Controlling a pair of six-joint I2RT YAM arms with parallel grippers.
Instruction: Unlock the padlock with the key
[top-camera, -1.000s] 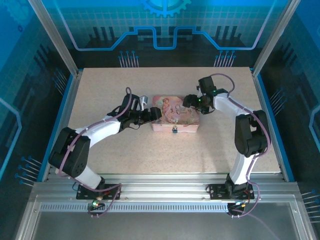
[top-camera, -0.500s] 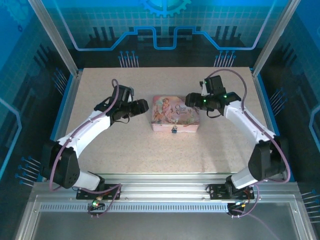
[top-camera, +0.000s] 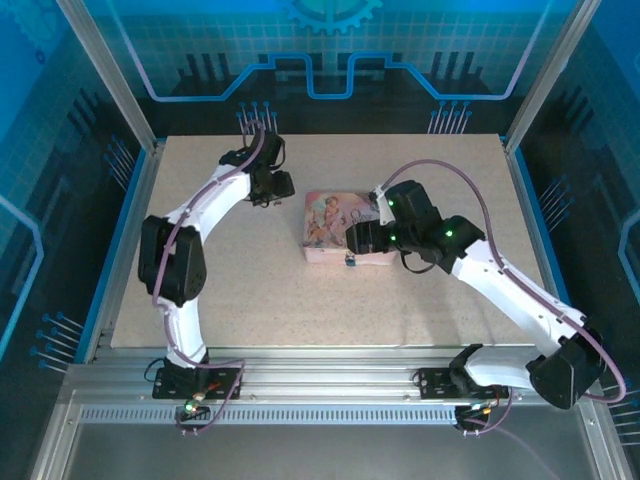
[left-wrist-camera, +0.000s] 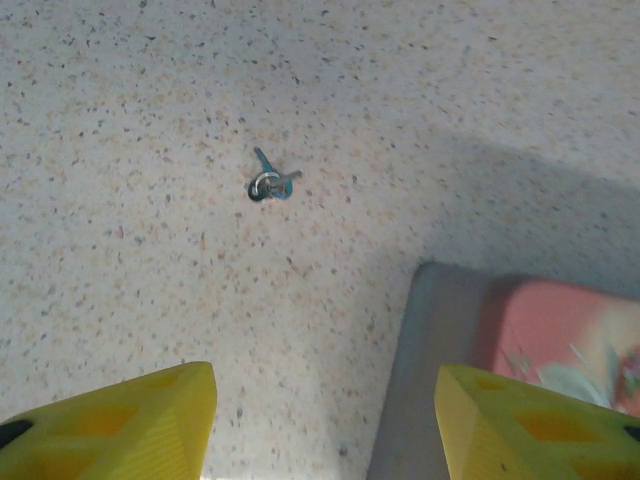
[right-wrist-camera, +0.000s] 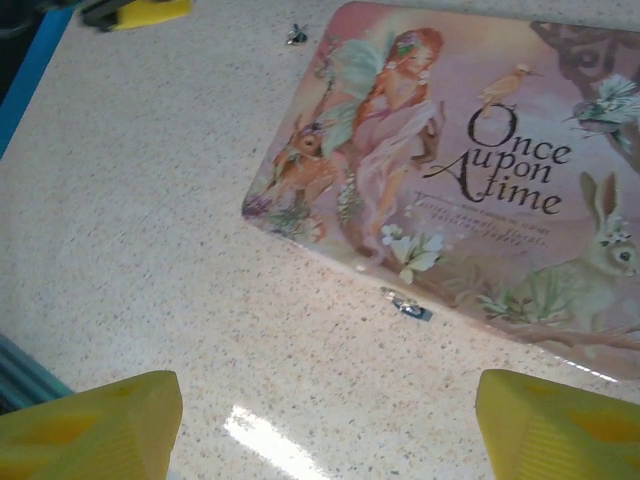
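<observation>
The key (left-wrist-camera: 268, 186), a tiny bluish-grey piece on a small ring, lies flat on the speckled table ahead of my left gripper (left-wrist-camera: 325, 430). That gripper is open, its yellow fingers (left-wrist-camera: 120, 425) wide apart and empty. The key (right-wrist-camera: 296, 35) also lies beyond the tin's far corner in the right wrist view. The padlock (right-wrist-camera: 407, 303), tiny and teal with a silvery shackle, hangs at the front edge of the pink tin box (right-wrist-camera: 480, 180). My right gripper (right-wrist-camera: 325, 430) hovers open in front of the padlock, apart from it. From above, the padlock (top-camera: 350, 260) sits just below my right gripper (top-camera: 358, 238).
The pink illustrated tin box (top-camera: 335, 225) lies mid-table between both arms. My left gripper (top-camera: 278, 185) is off its back-left corner. The tin's corner (left-wrist-camera: 520, 350) is close by the left gripper's right finger. Blue rails border the table (top-camera: 200, 280).
The left arm has swung away from the tin's left side toward the back left. The right arm has moved from behind the tin's right end forward over its front edge.
</observation>
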